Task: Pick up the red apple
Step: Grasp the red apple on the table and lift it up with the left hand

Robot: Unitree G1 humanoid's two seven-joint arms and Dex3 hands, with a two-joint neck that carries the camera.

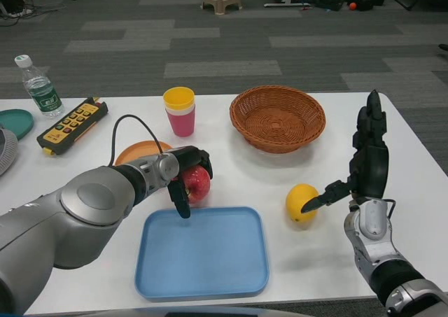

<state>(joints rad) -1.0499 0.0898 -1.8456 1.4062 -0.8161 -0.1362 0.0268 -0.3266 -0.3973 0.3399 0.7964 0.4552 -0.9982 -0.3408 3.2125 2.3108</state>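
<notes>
Apple: the round red apple sits inside the left robot hand, just beyond the middle of the flat blue plastic tray's far edge, toward the white counter's middle.
Apple axis: round, no clear long axis; stem not visible.
Left robot hand: black fingers wrapped over and around the apple, gripping it; silver forearm reaches in from the near left edge.
Right robot hand: upright near the right edge, fingers extended upward, holding nothing; its thumb points at the yellow orange-like fruit just beside it.
</notes>
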